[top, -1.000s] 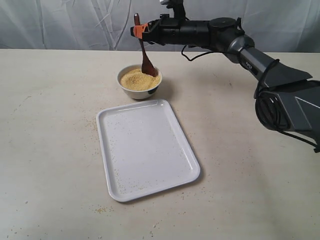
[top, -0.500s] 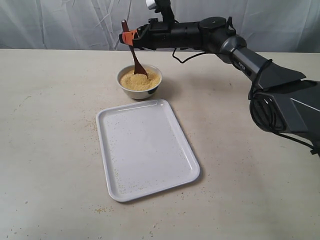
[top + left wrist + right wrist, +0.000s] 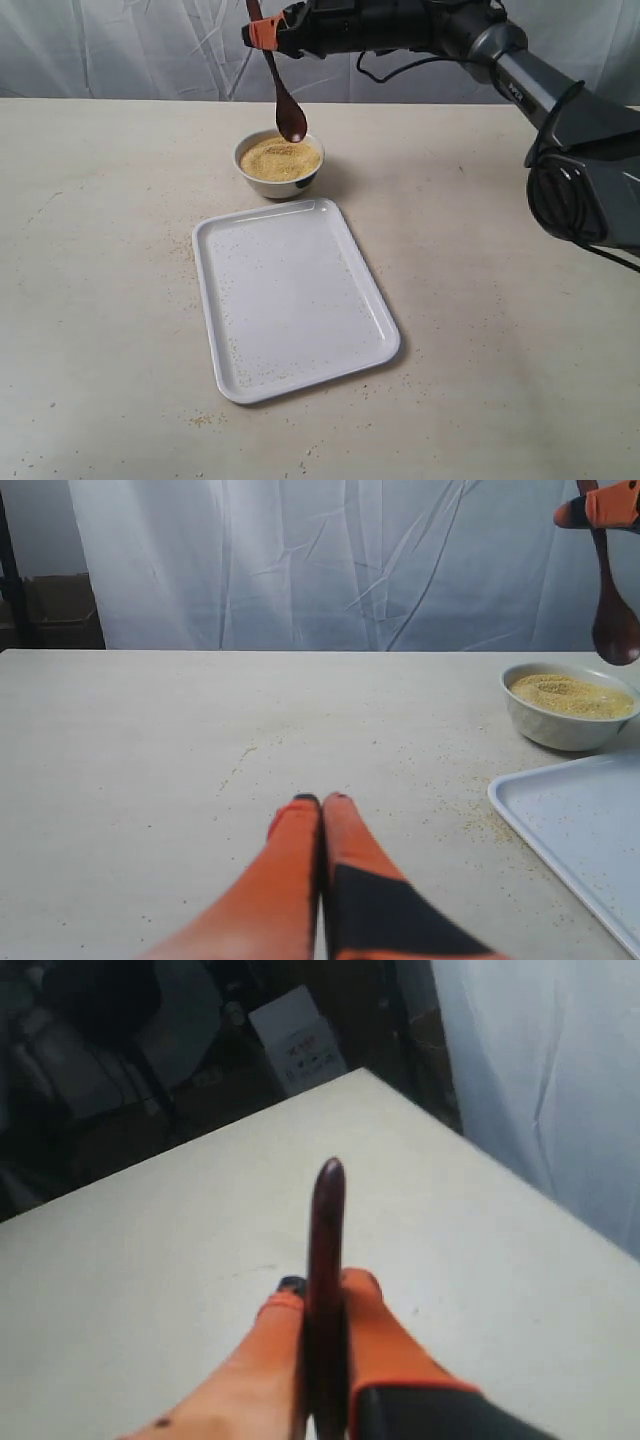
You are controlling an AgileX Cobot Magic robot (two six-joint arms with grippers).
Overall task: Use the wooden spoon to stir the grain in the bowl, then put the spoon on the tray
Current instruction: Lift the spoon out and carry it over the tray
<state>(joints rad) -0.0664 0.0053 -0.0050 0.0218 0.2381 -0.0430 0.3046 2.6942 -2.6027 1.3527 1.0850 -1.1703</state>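
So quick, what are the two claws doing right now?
Left gripper: shut, holding nothing.
Right gripper: shut on the dark reddish-brown wooden spoon.

Spoon (image 3: 284, 98) above bowl (image 3: 279, 186), behind tray (image 3: 295, 300)

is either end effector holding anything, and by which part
The right end effector grips the wooden spoon by its upper handle, oval end hanging down. The left end effector is shut, empty.

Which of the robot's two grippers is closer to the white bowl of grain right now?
The right. The right gripper hangs above the bowl, holding the wooden spoon over it. The left gripper, shut, is well away from the bowl across the table.
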